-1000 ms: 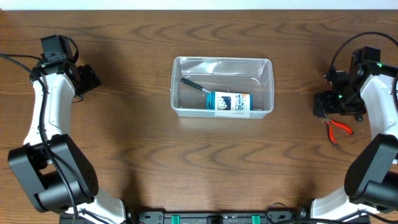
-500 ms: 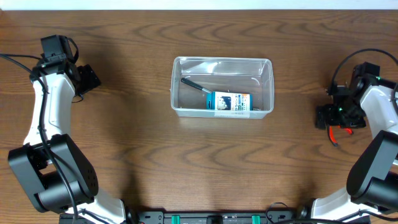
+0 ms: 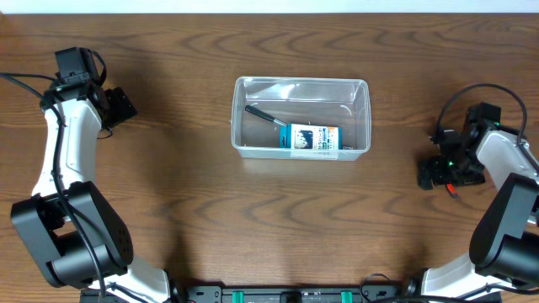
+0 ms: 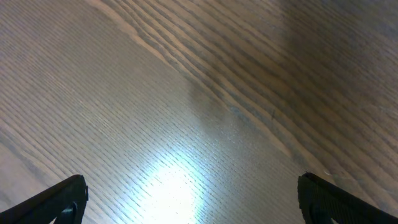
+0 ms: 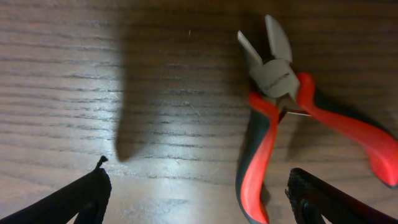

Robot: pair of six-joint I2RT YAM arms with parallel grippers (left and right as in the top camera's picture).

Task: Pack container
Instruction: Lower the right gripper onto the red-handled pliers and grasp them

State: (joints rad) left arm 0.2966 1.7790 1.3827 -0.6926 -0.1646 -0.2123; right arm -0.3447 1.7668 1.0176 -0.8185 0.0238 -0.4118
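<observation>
The clear plastic container (image 3: 301, 81) stands at the table's middle, holding a blue-labelled pack (image 3: 313, 137) and a black-handled tool (image 3: 264, 115). Red-handled pliers (image 5: 277, 81) lie flat on the wood at the right, grey jaws pointing away from the wrist. My right gripper (image 5: 202, 199) is open just above them, one red handle lying between its fingers, nearer the right one. In the overhead view the right gripper (image 3: 441, 173) covers most of the pliers (image 3: 453, 183). My left gripper (image 4: 193, 202) hangs open over bare wood at the far left (image 3: 119, 106).
Dark wood-grain tabletop (image 3: 168, 202) all around. The right arm's cable (image 3: 459, 97) loops above its wrist. The arm bases stand at the front corners.
The right gripper has moved toward the table's front and slightly left, coming down over the pliers and hiding most of them from above. The left arm has not moved.
</observation>
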